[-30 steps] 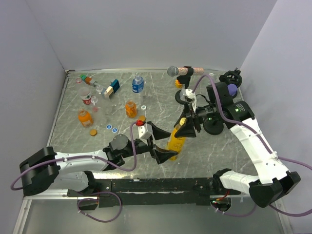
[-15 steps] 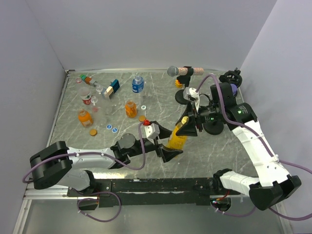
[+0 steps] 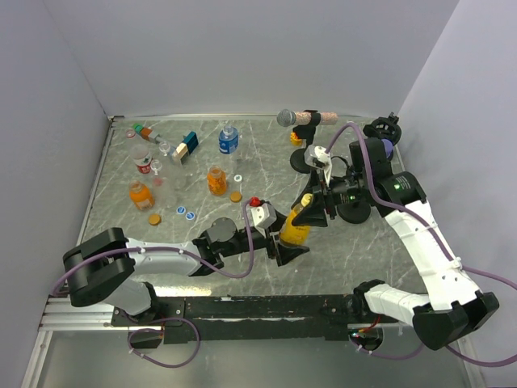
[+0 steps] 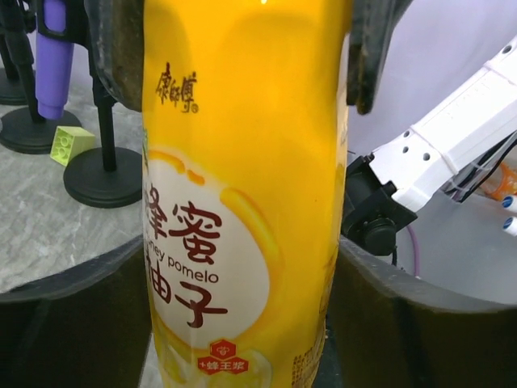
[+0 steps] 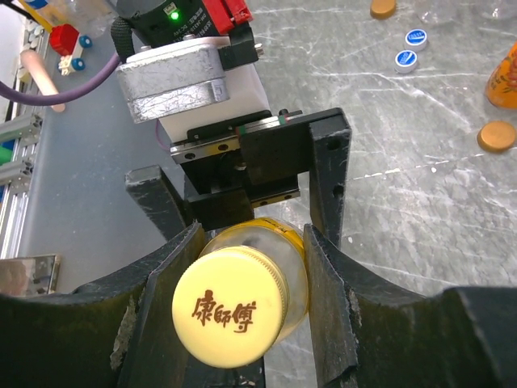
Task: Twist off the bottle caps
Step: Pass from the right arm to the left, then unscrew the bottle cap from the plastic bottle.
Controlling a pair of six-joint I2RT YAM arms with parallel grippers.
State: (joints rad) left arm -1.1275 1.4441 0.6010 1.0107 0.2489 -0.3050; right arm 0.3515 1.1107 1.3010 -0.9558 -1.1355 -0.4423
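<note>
Two claws at 1 yellow bottle [image 4: 242, 202], upright near front of table [image 3: 202, 178]. Left claw [image 3: 283, 236]: closing around body low down. Right claw [image 5: 246, 242]: pinching bottle below yellow cap [image 5: 230, 315]. Step: passing bottle from right claw to left. Next: hold btm tight, turn cap w/ right, then lift.

yellow bottle [image 4: 242, 202]: top and base cut off by the left wrist view's edges.
yellow cap [image 5: 230, 317]: showing between the right pincer's fingers in the top view.
left pincer [image 3: 283, 242] touching the bottle: cannot tell.
small things [image 3: 164, 148] at the tabletop [image 3: 266, 162] far left: too small to name.
</note>
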